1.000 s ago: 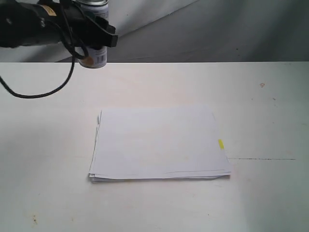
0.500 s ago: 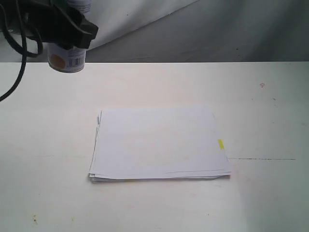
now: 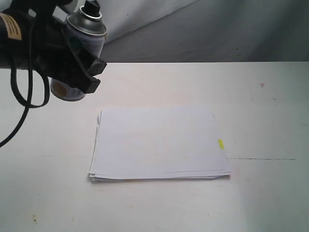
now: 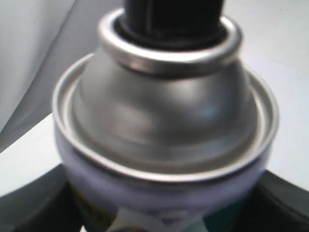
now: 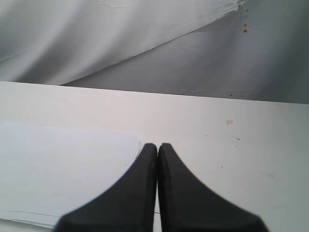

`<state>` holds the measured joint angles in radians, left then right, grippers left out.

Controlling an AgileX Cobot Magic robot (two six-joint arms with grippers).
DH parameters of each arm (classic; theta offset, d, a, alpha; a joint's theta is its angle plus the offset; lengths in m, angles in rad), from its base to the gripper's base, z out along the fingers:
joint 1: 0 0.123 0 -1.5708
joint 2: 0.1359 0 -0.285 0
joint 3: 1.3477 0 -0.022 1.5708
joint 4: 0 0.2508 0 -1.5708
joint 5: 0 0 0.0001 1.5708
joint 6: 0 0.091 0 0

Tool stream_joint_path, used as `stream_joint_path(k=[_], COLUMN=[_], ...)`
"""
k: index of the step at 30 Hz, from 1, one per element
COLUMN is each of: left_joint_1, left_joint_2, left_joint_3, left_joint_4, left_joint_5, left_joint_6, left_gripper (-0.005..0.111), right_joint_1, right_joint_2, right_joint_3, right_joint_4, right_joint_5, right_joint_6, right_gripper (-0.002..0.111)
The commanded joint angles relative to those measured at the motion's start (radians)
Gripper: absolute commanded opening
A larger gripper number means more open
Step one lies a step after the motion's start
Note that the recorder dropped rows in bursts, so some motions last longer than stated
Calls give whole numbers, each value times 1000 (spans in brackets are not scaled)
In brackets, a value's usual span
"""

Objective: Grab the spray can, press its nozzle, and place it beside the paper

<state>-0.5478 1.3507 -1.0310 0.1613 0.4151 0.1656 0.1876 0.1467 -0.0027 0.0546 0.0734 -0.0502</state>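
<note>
In the exterior view the spray can (image 3: 82,53) hangs tilted above the table's far left, its silver dome and black nozzle (image 3: 91,7) leaning toward the camera. My left gripper (image 3: 77,65) is shut on the can's body. The left wrist view is filled by the can's silver top (image 4: 164,116) with the nozzle (image 4: 171,17) at the frame's edge. The paper (image 3: 159,142) lies flat mid-table, with a yellow tab (image 3: 220,144) on its right edge. My right gripper (image 5: 158,147) is shut and empty; it is out of the exterior view.
The white table (image 3: 260,116) has a thin dark line (image 3: 263,159) right of the paper and small marks at far right. A grey cloth backdrop (image 3: 207,29) hangs behind the table. The left arm's black cable (image 3: 21,111) loops down at the left.
The left gripper has come lower and toward the paper with the can, and the can has tipped so its silver top and nozzle now show.
</note>
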Motion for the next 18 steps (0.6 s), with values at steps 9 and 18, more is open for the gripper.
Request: stream_joint_path(k=[9, 18], left_joint_1=[-192, -330], left_joint_2=[131, 395], left_joint_3=[94, 94], left_joint_4=[1006, 1497], left_joint_5=[42, 428], left_joint_6=[-917, -1416], left_gripper=[0, 0], right_joint_1=[0, 0], right_joint_2=[-2, -2], right_joint_3=[3, 3], right_joint_4=[5, 5], right_joint_5=[-2, -2], right_joint_6=[3, 3], right_gripper=[0, 0])
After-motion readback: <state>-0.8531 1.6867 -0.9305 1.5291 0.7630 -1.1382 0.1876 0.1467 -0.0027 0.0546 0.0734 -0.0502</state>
